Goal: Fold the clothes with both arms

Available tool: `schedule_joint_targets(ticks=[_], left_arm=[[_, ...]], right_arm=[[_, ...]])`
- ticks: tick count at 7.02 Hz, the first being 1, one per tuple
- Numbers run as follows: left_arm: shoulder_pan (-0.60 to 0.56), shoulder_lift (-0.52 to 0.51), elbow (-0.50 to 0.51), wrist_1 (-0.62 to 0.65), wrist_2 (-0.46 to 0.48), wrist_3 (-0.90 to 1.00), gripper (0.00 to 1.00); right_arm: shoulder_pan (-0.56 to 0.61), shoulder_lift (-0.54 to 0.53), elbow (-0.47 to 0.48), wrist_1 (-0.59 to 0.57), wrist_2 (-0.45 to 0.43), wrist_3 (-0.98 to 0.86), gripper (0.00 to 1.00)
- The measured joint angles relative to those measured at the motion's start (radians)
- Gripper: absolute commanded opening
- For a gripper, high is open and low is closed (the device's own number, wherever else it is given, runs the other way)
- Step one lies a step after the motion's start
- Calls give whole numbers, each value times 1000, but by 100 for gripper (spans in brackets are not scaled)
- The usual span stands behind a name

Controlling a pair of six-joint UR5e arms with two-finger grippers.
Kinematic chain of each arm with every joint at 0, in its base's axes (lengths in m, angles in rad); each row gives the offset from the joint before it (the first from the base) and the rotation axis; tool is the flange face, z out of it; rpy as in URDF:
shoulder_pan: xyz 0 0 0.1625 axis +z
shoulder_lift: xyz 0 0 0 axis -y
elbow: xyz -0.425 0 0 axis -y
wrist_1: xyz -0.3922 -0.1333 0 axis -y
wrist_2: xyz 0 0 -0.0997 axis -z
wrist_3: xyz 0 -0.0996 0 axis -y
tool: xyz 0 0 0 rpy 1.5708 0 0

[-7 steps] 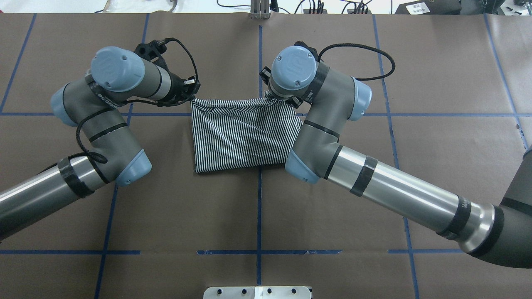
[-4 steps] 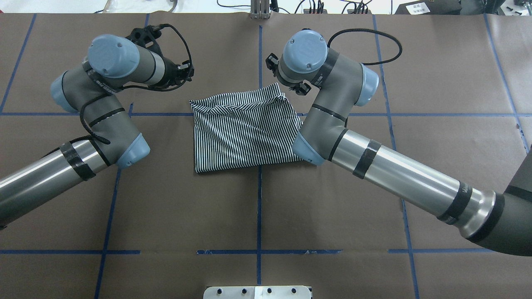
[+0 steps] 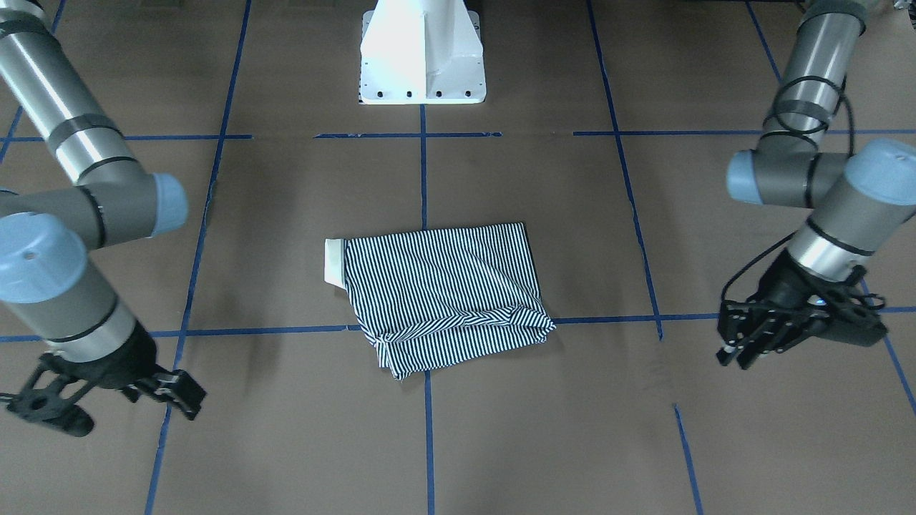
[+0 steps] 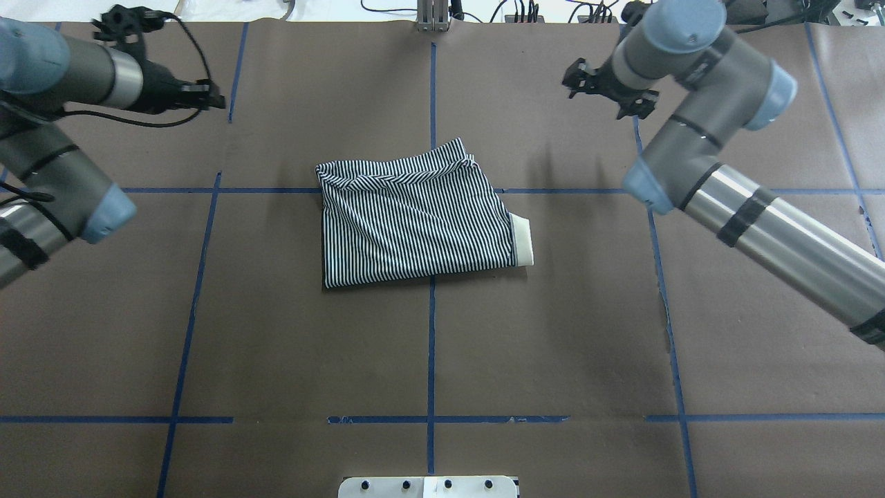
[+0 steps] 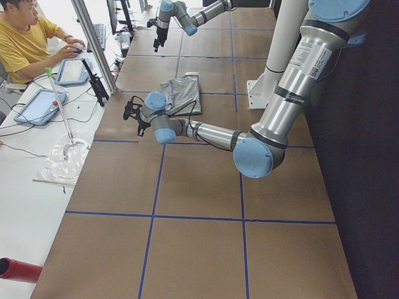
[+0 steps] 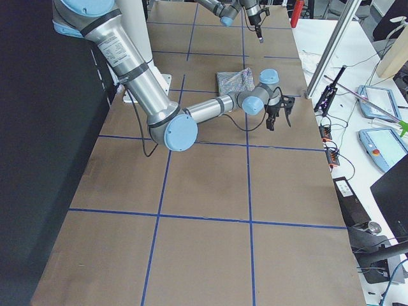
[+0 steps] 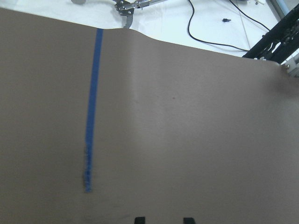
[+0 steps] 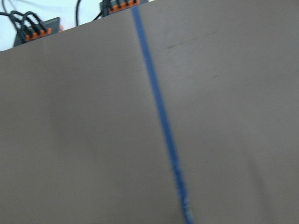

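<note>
The striped polo shirt (image 4: 415, 214) lies folded in a rough rectangle at the table's centre, and it also shows in the front-facing view (image 3: 444, 293). Its cream collar (image 4: 523, 238) sticks out at the right side. A loose fold ridge runs along its far edge. My left gripper (image 4: 211, 97) is open and empty, hanging over bare table far to the shirt's left (image 3: 737, 350). Its two fingertips (image 7: 139, 219) show apart in the left wrist view. My right gripper (image 4: 603, 90) is open and empty, far right of the shirt (image 3: 118, 408).
The table is covered in brown paper with a blue tape grid (image 4: 431, 346). The white pedestal base (image 3: 422, 57) stands at the robot's side. Cables and boxes (image 4: 525, 10) line the far edge. An operator (image 5: 25, 43) sits at a side table with tablets.
Both grippers let go of the shirt's far edge, opened, and swung outward and away to the table's far corners. The shirt stays folded, and its collar now shows.
</note>
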Motion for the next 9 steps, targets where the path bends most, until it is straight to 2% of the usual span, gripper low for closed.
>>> schedule_joint_targets(ticks=[2, 4, 5, 6, 7, 9], left_arm=[[-215, 33, 67, 39, -158, 328, 38], [-368, 36, 80, 186, -224, 593, 38], [-418, 35, 73, 311, -243, 707, 38], [-440, 33, 57, 451, -251, 786, 62], [-446, 54, 36, 546, -254, 827, 100], [-444, 173, -41, 583, -275, 841, 100]], right_arm=[[226, -93, -2, -51, 192, -376, 100], [389, -125, 10, -235, 275, -739, 100], [436, -138, 15, -333, 294, -908, 100], [452, -154, 17, -406, 300, -1037, 100], [449, -169, 17, -447, 303, -1114, 100], [418, -184, 14, -460, 303, -1144, 100]])
